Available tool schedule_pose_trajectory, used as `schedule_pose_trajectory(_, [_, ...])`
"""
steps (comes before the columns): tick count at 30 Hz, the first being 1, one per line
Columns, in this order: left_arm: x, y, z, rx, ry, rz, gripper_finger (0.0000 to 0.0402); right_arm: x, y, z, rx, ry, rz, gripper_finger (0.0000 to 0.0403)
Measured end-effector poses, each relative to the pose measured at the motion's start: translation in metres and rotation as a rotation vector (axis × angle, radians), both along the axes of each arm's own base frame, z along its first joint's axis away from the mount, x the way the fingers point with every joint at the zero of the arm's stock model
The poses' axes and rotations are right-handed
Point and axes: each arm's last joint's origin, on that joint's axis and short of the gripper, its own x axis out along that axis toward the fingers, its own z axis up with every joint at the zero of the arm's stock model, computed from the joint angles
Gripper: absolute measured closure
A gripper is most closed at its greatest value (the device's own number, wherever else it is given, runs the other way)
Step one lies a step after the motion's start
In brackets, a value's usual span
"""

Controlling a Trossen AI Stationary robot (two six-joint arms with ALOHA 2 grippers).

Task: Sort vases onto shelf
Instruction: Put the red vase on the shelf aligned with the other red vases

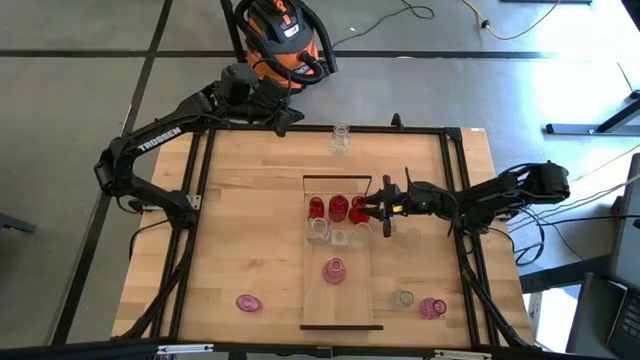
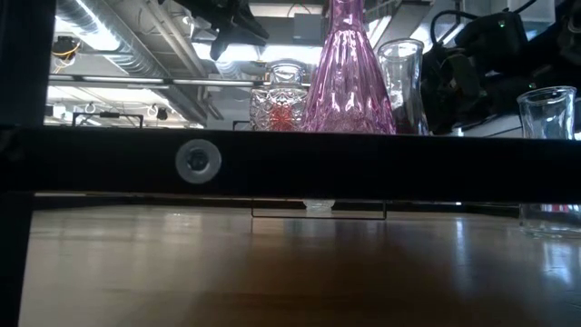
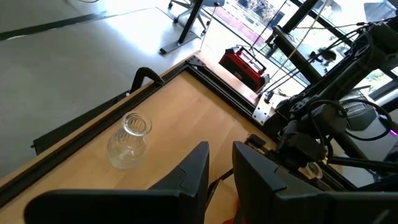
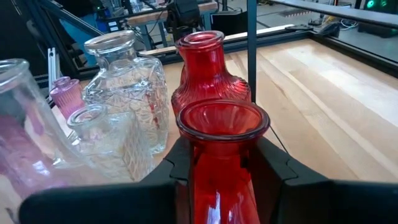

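Note:
The shelf (image 1: 345, 300) is a pale plank raised on a frame above the middle of the table. On it stand red vases (image 1: 317, 207) (image 1: 339, 208), a row of clear ones (image 1: 340, 237) and a pink one (image 1: 334, 270). My right gripper (image 1: 374, 209) comes in from the table's right and is shut on a third red vase (image 4: 221, 162) at the right end of the red row. My left gripper (image 1: 287, 116) hangs above the far edge, its fingers (image 3: 198, 165) a narrow gap apart with nothing between them. A clear vase (image 3: 129, 140) stands beyond it. My right gripper pinches the red vase between its two fingers (image 4: 175, 163), one on each side of the body just under the flared rim (image 4: 222, 119). The fingers come in about level from the table's right. The vase is upright; its base is hidden, so I cannot tell whether it rests on the shelf.
Off the shelf are a clear vase (image 1: 410, 237) by my right arm, a clear (image 1: 402, 298) and a pink one (image 1: 432, 307) near the right front corner, and a pink one (image 1: 248, 302) at the left front. A black frame (image 1: 455, 200) borders the table.

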Motion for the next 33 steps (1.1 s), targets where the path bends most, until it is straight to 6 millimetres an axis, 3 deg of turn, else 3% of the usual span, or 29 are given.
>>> schedule_pose_trajectory(16, [0.0, 0.0, 0.0, -0.002, -0.001, -0.001, 0.0337, -0.0004, -0.0007, -0.0037, -0.003, 0.022, -0.023, 0.024])
schedule_pose_trajectory(33, [0.0, 0.0, 0.0, -0.001, -0.001, -0.001, 0.0337, 0.0093, -0.0013, 0.0055, -0.004, 0.006, -0.018, 0.0228])
